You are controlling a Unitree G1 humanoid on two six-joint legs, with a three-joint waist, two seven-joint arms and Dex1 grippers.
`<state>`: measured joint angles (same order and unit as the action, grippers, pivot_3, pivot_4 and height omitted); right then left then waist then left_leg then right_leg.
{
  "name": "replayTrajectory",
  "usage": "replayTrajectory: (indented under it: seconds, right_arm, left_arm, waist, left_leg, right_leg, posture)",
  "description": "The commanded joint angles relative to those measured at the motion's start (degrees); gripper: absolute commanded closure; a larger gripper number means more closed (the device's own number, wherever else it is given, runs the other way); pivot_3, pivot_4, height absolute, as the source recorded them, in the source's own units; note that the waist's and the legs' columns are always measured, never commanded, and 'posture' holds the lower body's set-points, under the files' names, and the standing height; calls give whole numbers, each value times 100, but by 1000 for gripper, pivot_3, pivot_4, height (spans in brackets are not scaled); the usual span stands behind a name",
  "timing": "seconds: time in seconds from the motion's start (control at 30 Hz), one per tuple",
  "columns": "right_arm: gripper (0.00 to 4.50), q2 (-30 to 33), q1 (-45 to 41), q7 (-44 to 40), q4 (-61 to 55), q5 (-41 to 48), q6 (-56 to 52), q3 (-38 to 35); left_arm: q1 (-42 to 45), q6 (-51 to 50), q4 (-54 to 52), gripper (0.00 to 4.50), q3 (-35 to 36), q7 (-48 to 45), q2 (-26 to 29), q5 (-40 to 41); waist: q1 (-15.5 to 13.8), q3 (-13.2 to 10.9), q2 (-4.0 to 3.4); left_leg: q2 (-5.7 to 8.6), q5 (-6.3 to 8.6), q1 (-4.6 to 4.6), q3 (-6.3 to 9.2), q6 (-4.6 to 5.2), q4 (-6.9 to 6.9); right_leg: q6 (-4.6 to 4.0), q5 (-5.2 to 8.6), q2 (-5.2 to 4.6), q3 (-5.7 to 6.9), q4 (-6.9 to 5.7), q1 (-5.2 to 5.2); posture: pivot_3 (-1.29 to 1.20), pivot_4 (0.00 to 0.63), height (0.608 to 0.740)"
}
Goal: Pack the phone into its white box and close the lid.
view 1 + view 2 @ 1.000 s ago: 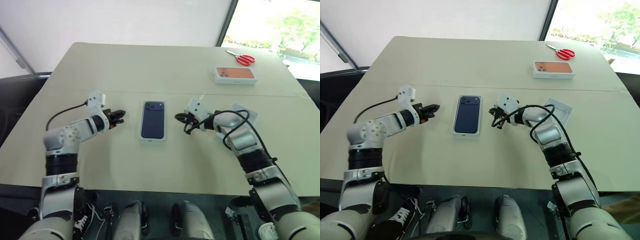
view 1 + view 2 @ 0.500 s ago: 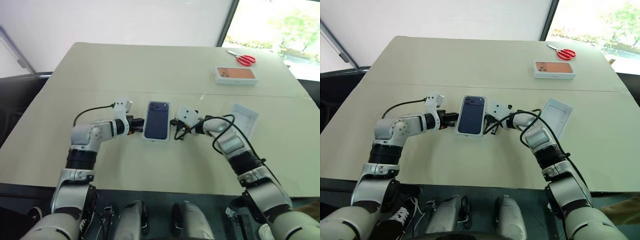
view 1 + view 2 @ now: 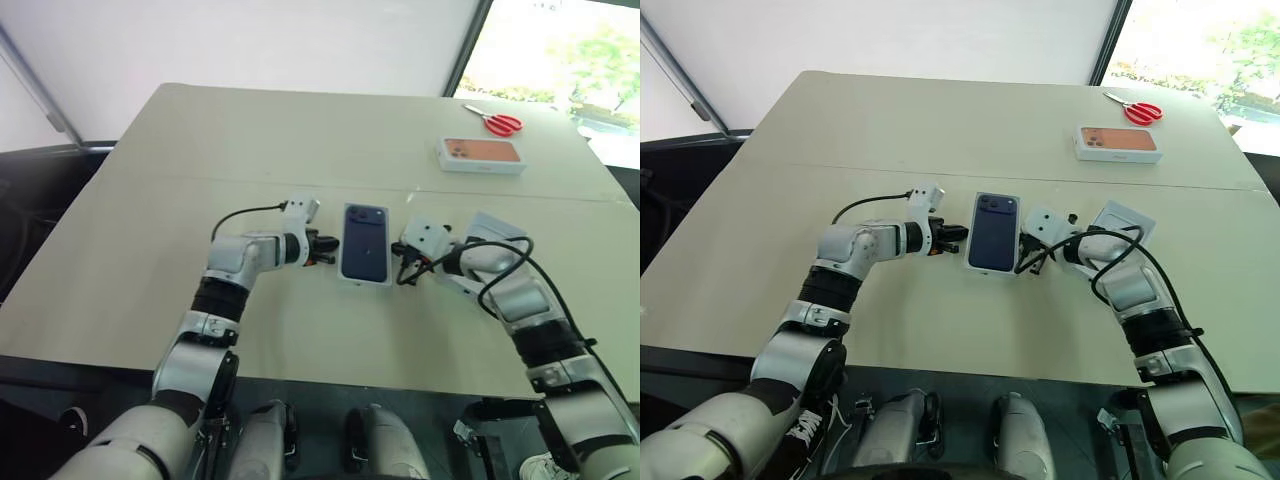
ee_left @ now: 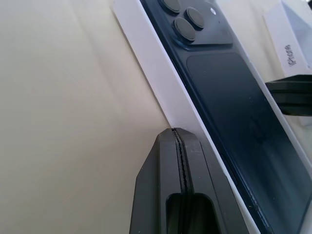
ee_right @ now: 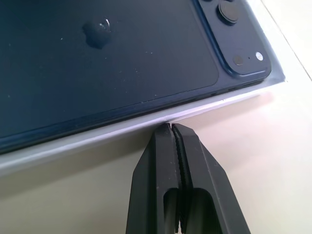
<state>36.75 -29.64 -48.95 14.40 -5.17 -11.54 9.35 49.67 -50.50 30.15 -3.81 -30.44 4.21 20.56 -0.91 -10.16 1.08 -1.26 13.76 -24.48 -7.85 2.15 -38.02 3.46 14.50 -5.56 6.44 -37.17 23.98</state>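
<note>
The phone is seen lying in the white box on the table, long axis front-to-back, flanked closely by the shut, empty left claw and right claw.

Daylight pours in from the window at the far right, where the view outside is washed out to near white. The pale surface is evenly and softly lit, with only faint shadows beside the arms. In the wrist views the phone has a glossy back carrying small specular glints, and its far end goes soft. The closed fingers at the near edge look dark and slightly out of focus.
</note>
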Motion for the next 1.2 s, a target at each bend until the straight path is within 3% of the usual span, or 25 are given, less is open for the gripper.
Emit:
replayTrajectory:
  seconds: [0.03,0.3,0.73,1.2]
  right_arm:
    - [4439,219,171,-82,-161,155,-148,-251]
    - [4439,616,503,-115,-290,207,-168,-501]
    - [4439,642,543,-143,-306,205,-94,-477]
    - [4439,1281,956,-553,-275,462,-103,-855]
  left_arm:
    - [293,247,138,4500,-330,-426,-437,-30]
    - [568,651,739,4500,-332,-592,-806,-356]
    - [467,704,566,4500,-379,-786,-668,-558]
    - [-147,390,-1102,4500,321,-997,739,-162]
  waist:
    - [-3,0,0]
    - [19,0,0]
    - [27,0,0]
    - [15,-1,-2]
  left_leg:
    - [0,1,0,0,1,0]
    - [-4,4,-1,1,6,-1]
    - [-5,6,-2,1,8,-2]
    - [-10,6,-1,0,8,-5]
  right_leg:
    - [0,0,0,1,1,0]
    - [0,0,0,1,5,1]
    - [0,0,0,0,6,2]
    - [0,0,0,0,7,0]
  posture:
    - [0,150,738]
    - [0,150,738]
    - [0,150,738]
    - [0,150,738]
